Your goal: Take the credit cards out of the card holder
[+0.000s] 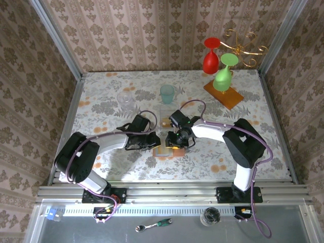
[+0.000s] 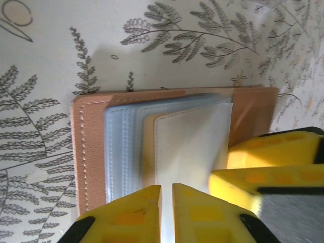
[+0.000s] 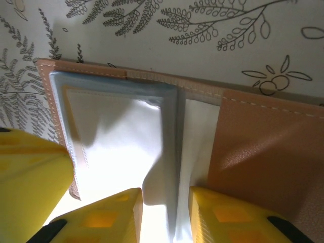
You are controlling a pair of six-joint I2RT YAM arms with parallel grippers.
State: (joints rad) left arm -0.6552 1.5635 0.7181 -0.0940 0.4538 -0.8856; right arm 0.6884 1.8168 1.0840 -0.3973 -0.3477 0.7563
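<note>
The card holder (image 1: pixel 163 151) lies open on the table's middle, tan leather (image 2: pixel 90 147) outside, grey-white pockets inside. My left gripper (image 1: pixel 156 142) comes in from the left, and its fingertips (image 2: pixel 167 191) are almost together, pinching a white pocket sleeve (image 2: pixel 192 147). From the right, my right gripper (image 1: pixel 175 144) is opening over the grey fold of the pockets (image 3: pixel 172 152), beside the leather flap (image 3: pixel 263 152). A small orange-gold piece (image 1: pixel 165 122) lies just behind the grippers and may be one of the credit cards. The pockets show no card plainly.
Behind the grippers stands a teal translucent cup (image 1: pixel 167 93), with a clear glass (image 1: pixel 126 99) to its left. At the back right, an orange wooden slab (image 1: pixel 224 94) sits under red and green wine glasses. Patterned walls close the table on three sides.
</note>
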